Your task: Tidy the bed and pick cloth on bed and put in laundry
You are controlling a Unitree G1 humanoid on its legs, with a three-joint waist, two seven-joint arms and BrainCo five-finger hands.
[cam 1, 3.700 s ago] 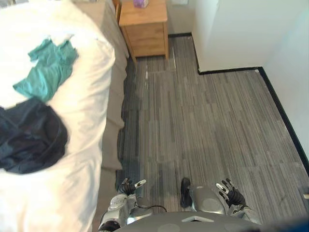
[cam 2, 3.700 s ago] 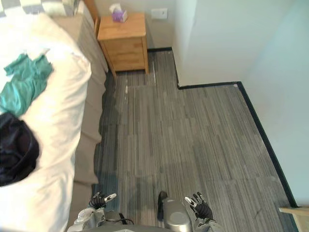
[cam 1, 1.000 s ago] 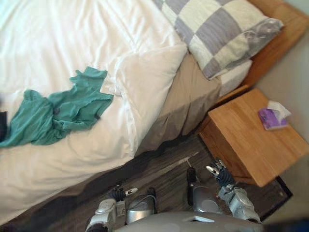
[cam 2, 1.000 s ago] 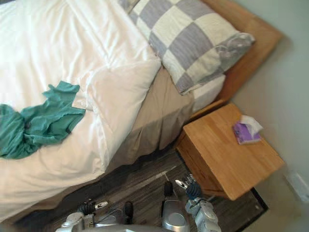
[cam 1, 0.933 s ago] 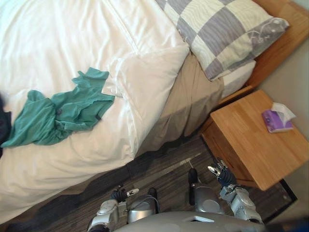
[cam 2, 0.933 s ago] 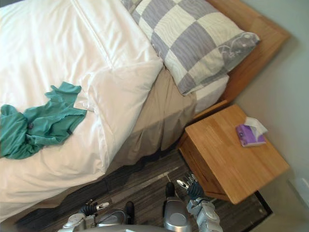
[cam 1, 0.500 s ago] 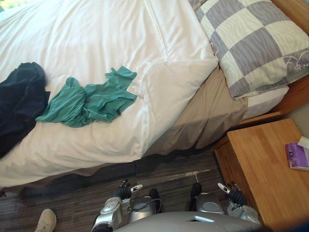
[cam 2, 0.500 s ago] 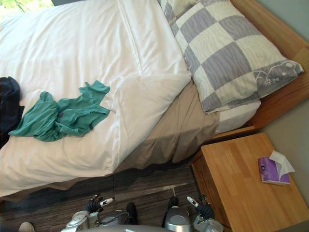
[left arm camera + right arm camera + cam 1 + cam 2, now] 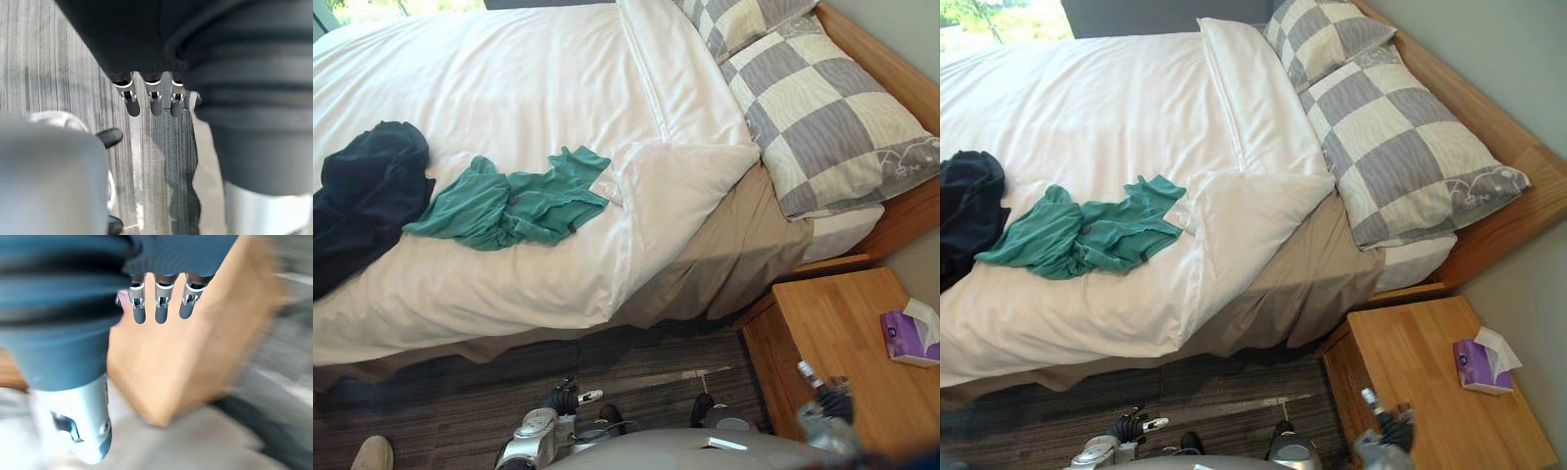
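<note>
Teal cloth (image 9: 509,208) sprawls on the white bed (image 9: 509,88) in the left eye view, well ahead of the left hand (image 9: 570,399) and slightly to its left. Its long axis runs along the bed's near edge: flatter end toward the pillows (image 9: 832,127), bunched end toward a dark cloth (image 9: 367,191) just beside it, further left again. The right hand (image 9: 829,401) hangs low by the nightstand (image 9: 847,333), well apart from both cloths, so the left arm looks the nearer one, and the reach would go forward and up over the mattress edge.

Over to the right eye view: same layout, both cloths on the duvet, both hands down low, short of the bed.

Left wrist view now: fingers (image 9: 154,100) hang straight and loose over the striped floor (image 9: 161,161), nothing held.

Right wrist view: fingers (image 9: 160,308) equally straight and empty, the nightstand's wood right past them.
</note>
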